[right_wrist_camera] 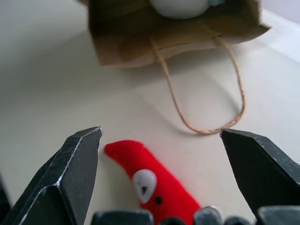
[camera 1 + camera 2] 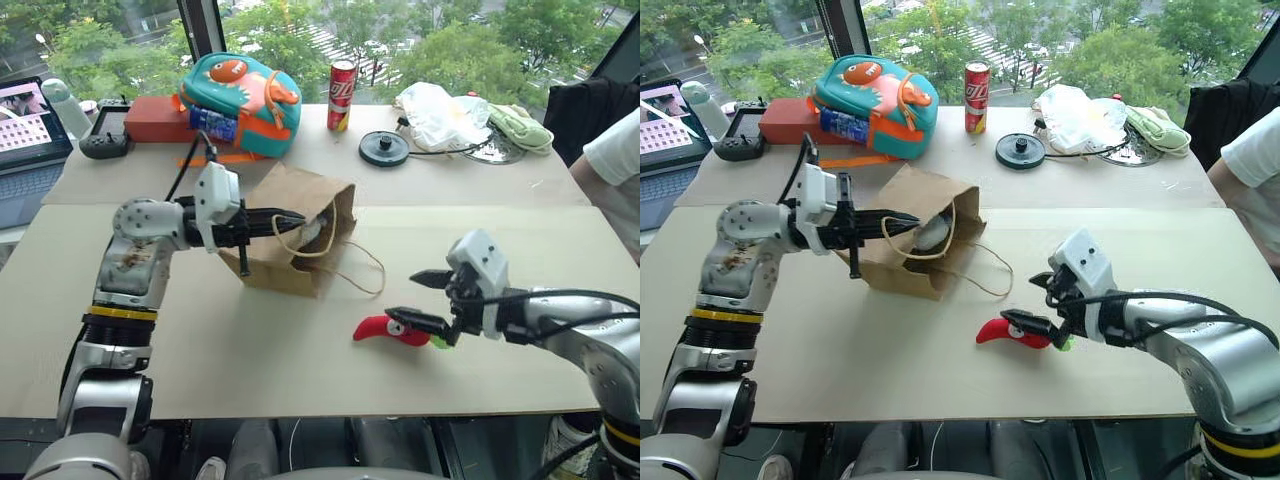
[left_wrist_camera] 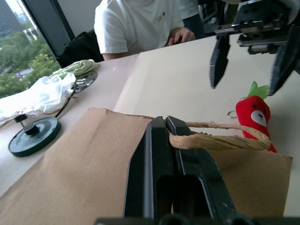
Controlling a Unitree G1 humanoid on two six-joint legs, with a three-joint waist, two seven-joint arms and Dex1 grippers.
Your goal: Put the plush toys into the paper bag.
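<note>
The left gripper [image 3: 164, 123] has its jaws pressed together on one twisted handle [image 3: 220, 140] of the paper bag [image 2: 290, 240], holding the bag's mouth up and open toward the right arm. Inside that mouth sits the grey-white plush [image 2: 932, 235]. The bag's other handle [image 1: 206, 93] lies looped on the worktop [image 2: 300, 370]. The right gripper [image 2: 425, 297] hangs with its jaws spread wide just over the red chili plush [image 2: 390, 330], gripping nothing. The chili lies on the worktop a little apart from the bag's mouth, its green stem [image 3: 255, 89] pointing away from the bag.

Farther back stand a teal backpack [image 2: 240, 100], a red can [image 2: 341, 95] and a white plastic bag [image 2: 440, 115].
</note>
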